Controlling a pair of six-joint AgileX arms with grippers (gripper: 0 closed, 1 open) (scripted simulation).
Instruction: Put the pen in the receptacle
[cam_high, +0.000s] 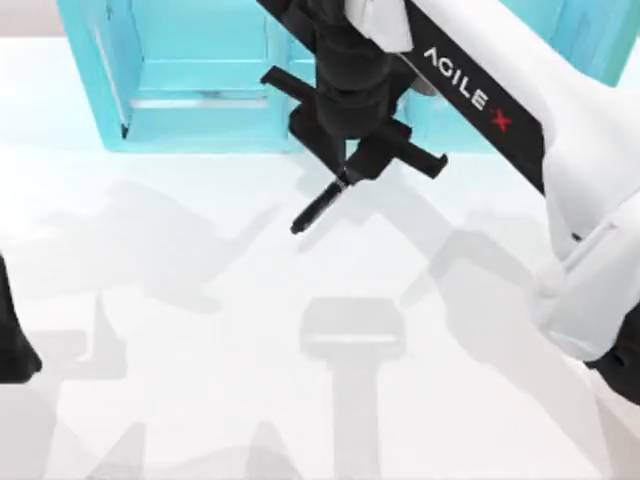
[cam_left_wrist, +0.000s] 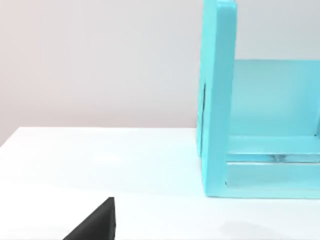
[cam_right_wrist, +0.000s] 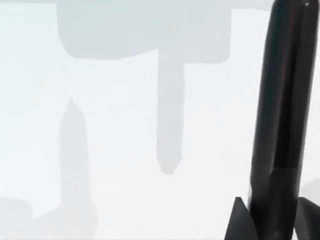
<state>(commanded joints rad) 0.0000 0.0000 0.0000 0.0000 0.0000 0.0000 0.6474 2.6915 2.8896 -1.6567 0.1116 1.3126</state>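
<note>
Right tool (cam_high: 352, 172): closed on the pen (cam_high: 318, 207), holding it near its upper end; the tool hangs at about 12 o'clock of the top view, just in front of the receptacle (cam_high: 200, 80).
Right arm pose: white arm with the AgileX lettering comes in from 3 o'clock and reaches up and across toward 12 o'clock; its black wrist points downward at the surface (cam_high: 200, 330).
Pen: black and slim, tilted, its free end pointing toward 7 o'clock from the tool; it is above the surface, outside the receptacle and just beside its front edge.
Receptacle: turquoise box with inner walls, at 11 to 12 o'clock of the top view, standing on the white surface.
Left tool (cam_left_wrist: 95, 222): only a black corner of it is seen in the left wrist view; I cannot tell if it is open or closed.
Left arm: parked at 9 o'clock of the top view, a dark part at the edge.
Top view adds: the whole grip, the pen's tilt and its place relative to the receptacle.
Right wrist view adds: the pen (cam_right_wrist: 282, 115) from close, a thick black shaft between two dark fingertips (cam_right_wrist: 240, 222), over the pale surface (cam_right_wrist: 120, 150) with grey shadows.
Left wrist view adds: the receptacle (cam_left_wrist: 217, 100) from the side, with its upright turquoise wall and open inside, on the surface (cam_left_wrist: 100, 160).
</note>
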